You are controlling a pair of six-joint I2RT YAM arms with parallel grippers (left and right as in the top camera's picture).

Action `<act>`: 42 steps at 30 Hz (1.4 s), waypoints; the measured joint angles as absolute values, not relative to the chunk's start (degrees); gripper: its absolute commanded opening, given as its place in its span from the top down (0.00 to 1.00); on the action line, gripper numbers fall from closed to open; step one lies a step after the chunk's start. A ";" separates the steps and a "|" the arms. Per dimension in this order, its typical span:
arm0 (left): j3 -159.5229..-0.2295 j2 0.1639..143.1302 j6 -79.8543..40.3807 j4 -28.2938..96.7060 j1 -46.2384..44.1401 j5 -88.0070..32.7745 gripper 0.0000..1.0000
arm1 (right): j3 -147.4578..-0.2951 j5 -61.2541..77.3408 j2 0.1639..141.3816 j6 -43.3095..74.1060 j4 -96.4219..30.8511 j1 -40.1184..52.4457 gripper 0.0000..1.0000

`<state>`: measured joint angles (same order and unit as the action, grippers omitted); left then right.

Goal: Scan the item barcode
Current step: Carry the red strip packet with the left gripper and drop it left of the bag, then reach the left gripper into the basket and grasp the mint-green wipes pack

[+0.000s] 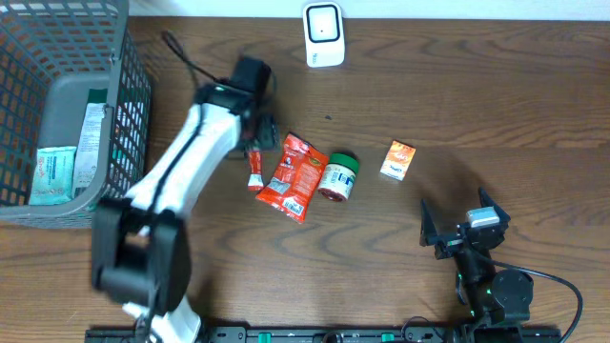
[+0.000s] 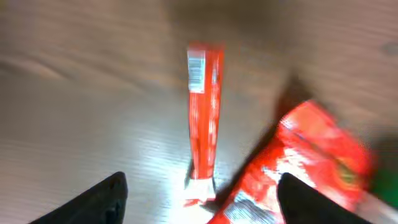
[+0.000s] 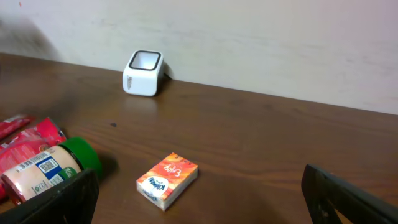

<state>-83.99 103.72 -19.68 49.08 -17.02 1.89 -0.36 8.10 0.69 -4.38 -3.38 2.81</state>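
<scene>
- Left hand (image 2: 202,186) hung wide, empty, over the red stick packet (image 2: 204,112).
- Gripping its plain end would have kept the barcode (image 2: 196,71) clear for the scanner (image 1: 323,34).

No wording is legible; barcodes show on red sachet (image 2: 205,118) and jar (image 3: 43,171).

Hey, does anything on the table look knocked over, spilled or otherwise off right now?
Only the green-lidded jar stands out. It lies on its side against the red snack bag instead of standing upright. Its lid is on, and nothing looks spilled or torn.
</scene>
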 measured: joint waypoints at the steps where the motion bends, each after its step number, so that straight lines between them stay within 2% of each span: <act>1: -86.28 100.64 -18.63 51.13 -16.45 3.01 0.16 | -0.38 8.08 0.69 -4.38 -3.40 2.81 0.01; 5: -93.23 88.88 -14.06 53.10 -9.74 7.68 0.12 | -0.36 8.08 0.69 -4.38 -3.38 2.81 0.01; 9: -94.72 80.42 -10.35 51.77 3.60 12.16 0.10 | -0.36 8.10 0.69 -4.38 -3.38 2.81 0.01; 14: -94.72 82.43 -6.96 50.98 19.16 13.87 0.08 | -0.36 8.08 0.69 -4.38 -3.38 2.81 0.01; 18: -94.70 90.04 -5.89 51.00 26.35 13.91 0.07 | -0.38 8.10 0.69 -4.38 -3.38 2.81 0.01; 28: -94.19 110.91 -2.55 51.09 30.06 14.06 0.07 | -0.36 8.10 0.69 -4.38 -3.40 2.81 0.01; 42: -94.19 120.03 1.78 47.09 32.53 14.09 0.07 | -0.38 8.08 0.69 -4.38 -3.38 2.81 0.01</act>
<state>-94.19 120.03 1.78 47.09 32.53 14.09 -0.38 8.08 0.69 -4.38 -3.38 2.81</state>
